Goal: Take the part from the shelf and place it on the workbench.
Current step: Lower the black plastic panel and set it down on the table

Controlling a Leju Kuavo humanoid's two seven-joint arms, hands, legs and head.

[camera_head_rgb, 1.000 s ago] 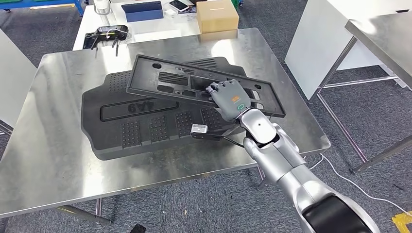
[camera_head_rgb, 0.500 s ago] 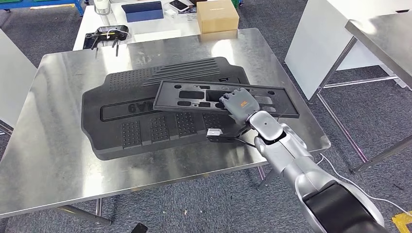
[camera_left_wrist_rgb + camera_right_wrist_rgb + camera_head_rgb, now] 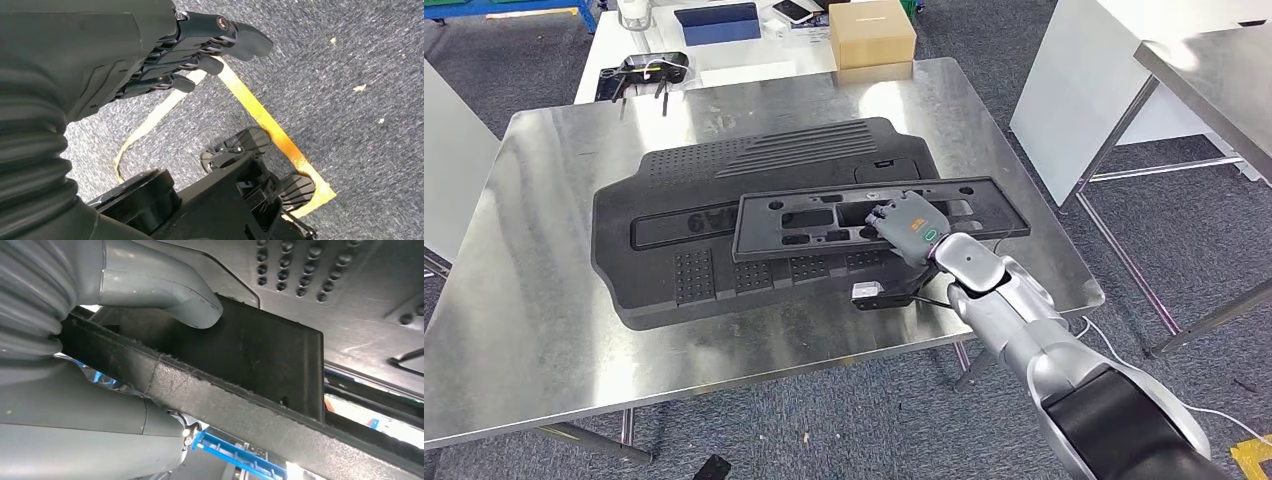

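Gripping one part [image 3: 824,221], right hand [image 3: 911,226]

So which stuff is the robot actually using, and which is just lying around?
Using for the job:
- black frame part
- right hand, gripping the part
- steel workbench
- big black mat under the part

Just lying around:
- cardboard box
- black handheld device
- blue folder
- left hand, hanging over the floor

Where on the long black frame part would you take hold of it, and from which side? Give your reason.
Probably the near long rail of the frame part, right of its middle, from the robot's side, where the right hand holds it. The part is flat with cut-outs, so fingers go over the rail and the thumb under.
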